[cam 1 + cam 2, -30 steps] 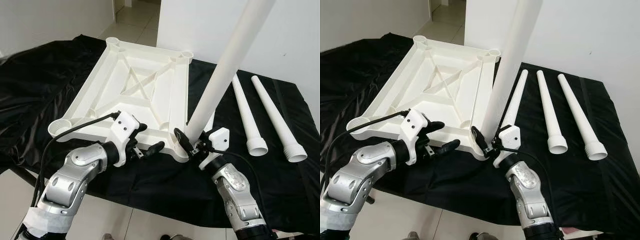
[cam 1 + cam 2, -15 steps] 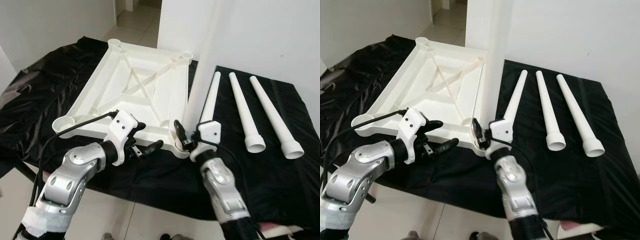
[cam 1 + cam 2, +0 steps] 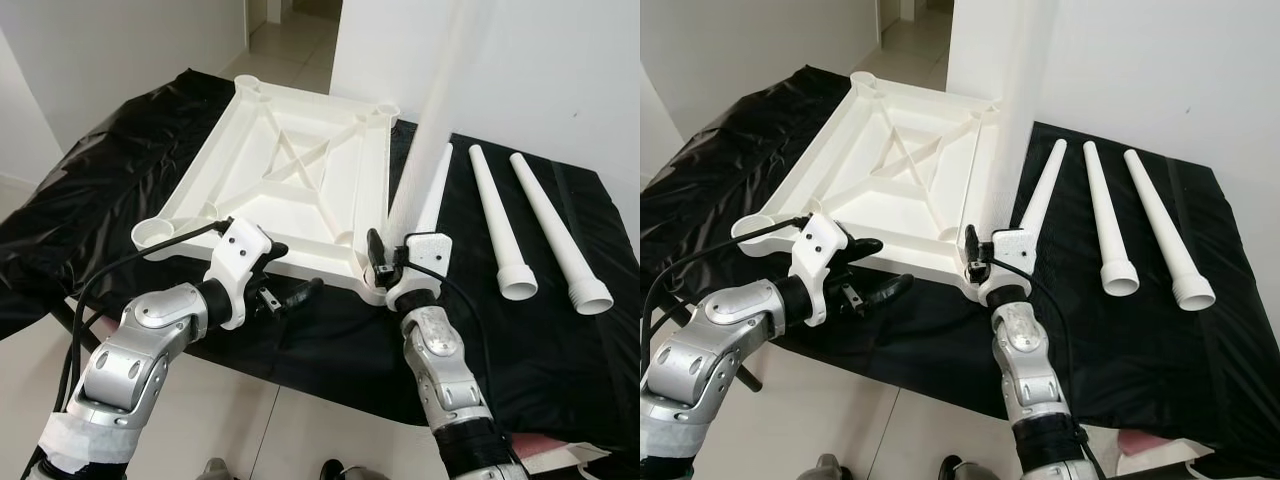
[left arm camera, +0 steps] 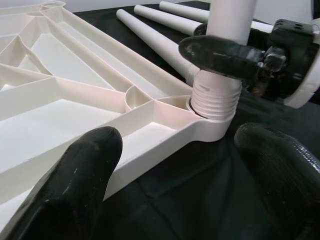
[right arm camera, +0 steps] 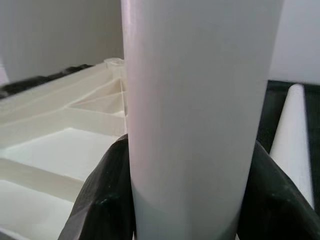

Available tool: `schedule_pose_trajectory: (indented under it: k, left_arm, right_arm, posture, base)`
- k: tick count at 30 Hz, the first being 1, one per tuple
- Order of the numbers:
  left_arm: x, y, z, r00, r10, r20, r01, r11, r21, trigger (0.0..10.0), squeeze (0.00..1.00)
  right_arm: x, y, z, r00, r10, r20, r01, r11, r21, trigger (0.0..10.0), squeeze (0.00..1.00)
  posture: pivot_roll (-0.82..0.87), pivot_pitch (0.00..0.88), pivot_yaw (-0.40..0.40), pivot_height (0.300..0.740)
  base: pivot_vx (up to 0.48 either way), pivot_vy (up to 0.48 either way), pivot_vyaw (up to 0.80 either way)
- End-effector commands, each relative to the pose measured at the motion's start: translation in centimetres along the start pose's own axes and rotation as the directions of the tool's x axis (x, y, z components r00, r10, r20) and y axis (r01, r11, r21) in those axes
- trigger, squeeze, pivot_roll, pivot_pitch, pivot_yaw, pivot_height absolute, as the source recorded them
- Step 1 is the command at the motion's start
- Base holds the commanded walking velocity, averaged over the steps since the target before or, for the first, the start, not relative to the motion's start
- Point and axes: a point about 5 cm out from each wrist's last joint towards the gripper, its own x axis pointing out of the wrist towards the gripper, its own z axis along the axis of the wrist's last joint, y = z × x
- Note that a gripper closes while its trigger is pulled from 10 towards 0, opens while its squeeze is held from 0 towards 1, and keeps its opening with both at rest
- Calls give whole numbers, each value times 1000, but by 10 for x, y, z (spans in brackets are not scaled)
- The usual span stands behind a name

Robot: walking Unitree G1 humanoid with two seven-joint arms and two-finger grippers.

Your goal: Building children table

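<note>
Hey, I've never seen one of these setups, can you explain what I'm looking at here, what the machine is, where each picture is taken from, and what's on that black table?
This is a humanoid robot with two silver arms, each ending in a two-fingered black pincer. The two wide pictures come from cameras in its head, looking down; the two close-ups come from cameras on its wrists.

On a table covered with a black cloth lies a white plastic tabletop, upside down, with a round socket at each corner. Three loose white legs lie beside it.

The right pincer is shut around a fourth leg, standing it upright in the near corner socket; the left wrist view shows its threaded end sitting in there. The left pincer is open at the tabletop's near edge, holding nothing.
</note>
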Motion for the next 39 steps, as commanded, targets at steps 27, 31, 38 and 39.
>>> schedule_pose_trajectory:
  k: [27, 31, 38, 39]
  left_arm:
    - [6, -7, -8, 1000, -24, -19, 23, 1000, -17, 10000, 0]
    - [10, -8, -11, 999, -33, -34, 32, 999, -9, 10000, 0]
    - [20, -4, -22, 994, -52, -91, 54, 998, 25, 10000, 0]
    - [21, -3, -24, 993, -53, -103, 57, 998, 31, 10000, 0]
  right_arm:
    - [20, -27, 77, 972, 56, 228, -81, 991, 104, 10000, 0]
    - [16, -31, 68, 980, 42, 194, -57, 995, 76, 10000, 0]
    - [5, -35, 49, 995, 5, 103, -9, 999, 42, 10000, 0]
    - [4, -36, 49, 995, 5, 101, -9, 999, 38, 10000, 0]
  posture:
    - [72, 85, -67, 740]
    - [73, 86, -69, 740]
    - [65, 92, -70, 740]
    - [63, 93, -68, 740]
  base:
    - [0, 0, 0]
    - [0, 0, 0]
    - [0, 0, 0]
    - [0, 0, 0]
